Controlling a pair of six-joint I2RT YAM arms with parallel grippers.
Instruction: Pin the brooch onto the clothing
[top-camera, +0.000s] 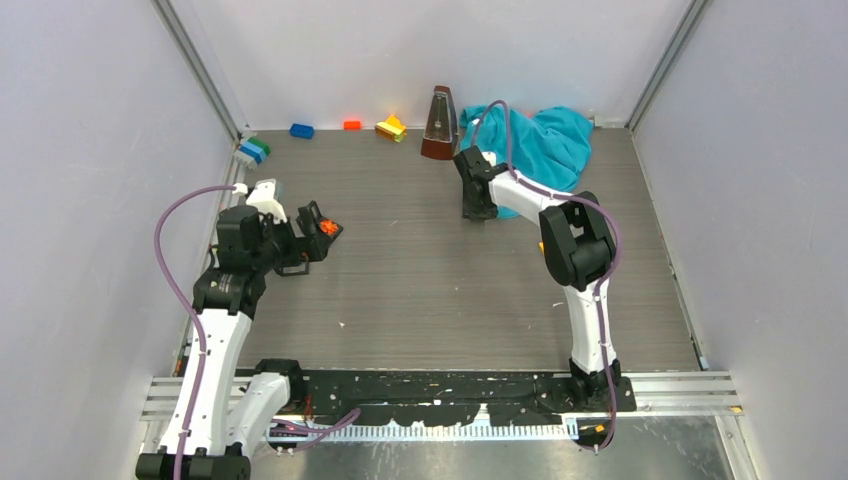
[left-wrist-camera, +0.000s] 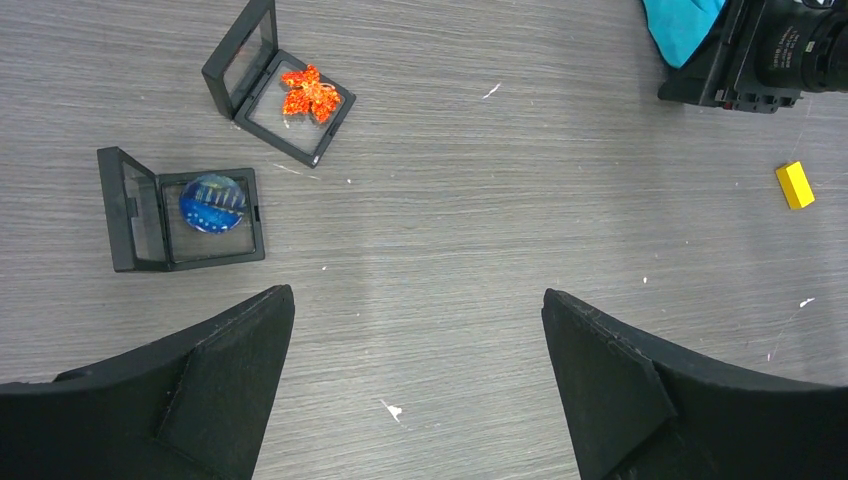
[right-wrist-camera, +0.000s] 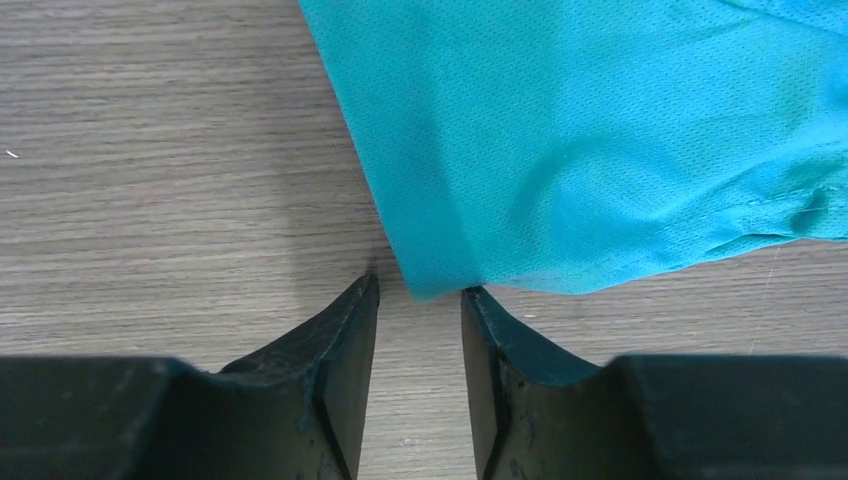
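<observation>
Just past your right gripper (right-wrist-camera: 419, 288) fingertips, the teal T-shirt (right-wrist-camera: 600, 130) lies on the table (right-wrist-camera: 150, 150), one corner at the mouth of the narrow gap, the rest spreading ahead and rightward. Bare table shows between those jaws; nothing is pinched. Your left gripper (left-wrist-camera: 416, 292) hangs wide and empty; ahead to its left lie an open black case (left-wrist-camera: 243, 55) with an orange leaf brooch (left-wrist-camera: 311, 92) and, nearer, a second open case (left-wrist-camera: 135, 210) with a blue round brooch (left-wrist-camera: 212, 203).

The right gripper (top-camera: 479, 208) points down at the near edge of a crumpled teal T-shirt (top-camera: 550, 140) in the far right corner of a grey table (top-camera: 420, 290), just beside a metronome (top-camera: 439, 123). Coloured blocks (top-camera: 352, 125) dot the far edge, and the left gripper (top-camera: 318, 232) hangs well apart at left.
</observation>
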